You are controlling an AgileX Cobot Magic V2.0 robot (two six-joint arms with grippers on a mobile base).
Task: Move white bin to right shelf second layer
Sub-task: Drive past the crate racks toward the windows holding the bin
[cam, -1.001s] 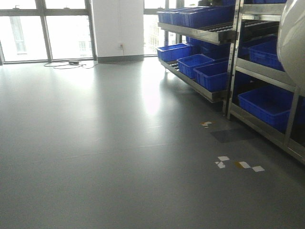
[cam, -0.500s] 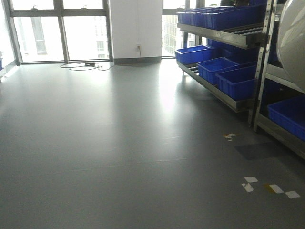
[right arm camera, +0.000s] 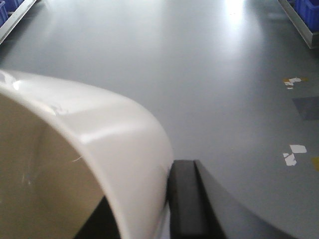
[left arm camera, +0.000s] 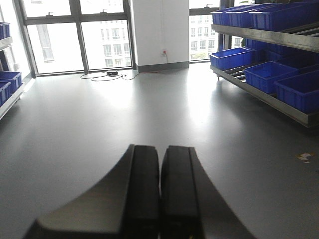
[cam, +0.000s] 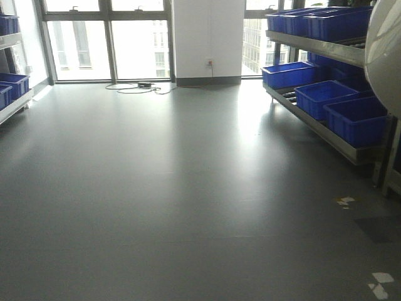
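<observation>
Glossy grey floor [cam: 156, 188] reflects bright windows [cam: 135, 41]; blue crates [cam: 351, 116] line steel racks [cam: 313, 47].

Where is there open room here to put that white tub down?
The grey floor is bare from the windows to the right rack, plenty for the white tub. That rack's shelves are packed with blue crates; a cable lies by the wall.

the white bin [right arm camera: 99, 144] is smooth plastic with a soft gloss. the left claw [left arm camera: 160, 154] has matt black fingers [left arm camera: 144, 194]. the grey floor [cam: 188, 188] is smooth and half glossy. the blue crates [cam: 351, 119] look like plastic, and the shelf [cam: 313, 46] like bare shiny metal.
</observation>
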